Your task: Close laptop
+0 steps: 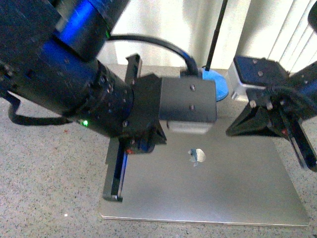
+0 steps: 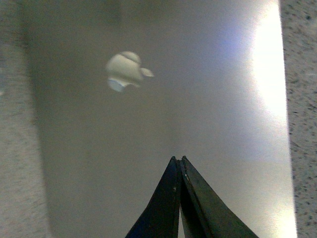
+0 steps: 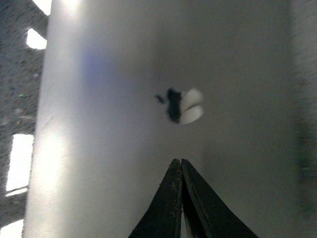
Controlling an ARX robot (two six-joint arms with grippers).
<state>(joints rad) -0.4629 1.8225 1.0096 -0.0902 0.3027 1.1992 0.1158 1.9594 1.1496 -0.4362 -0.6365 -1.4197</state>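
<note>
Silver-grey metal fills every view: the laptop point(image 1: 213, 191) lies flat on the speckled grey table point(image 1: 44, 173) with its lid down and the shiny apple logo point(image 1: 197, 156) facing up, so the closing looks all but done. No gap shows along the edge nearest the camera, though the hinge side beyond the logo is hidden by the arms.

The left gripper point(image 2: 178, 159) hangs over the lid to the left of the logo, fingers pressed together to a single point and holding nothing. The right gripper point(image 3: 177, 161) is over the lid to the right of the logo, its fingers likewise closed tight and empty. Whether either tip touches the lid I cannot tell.

What remains is probably a check and a clean exit. Any last press should be light, straight down, and spread to both sides of the logo. Then lift both tips vertically rather than sliding them, since closed tips dragged across could scratch the metal or nudge the laptop
</note>
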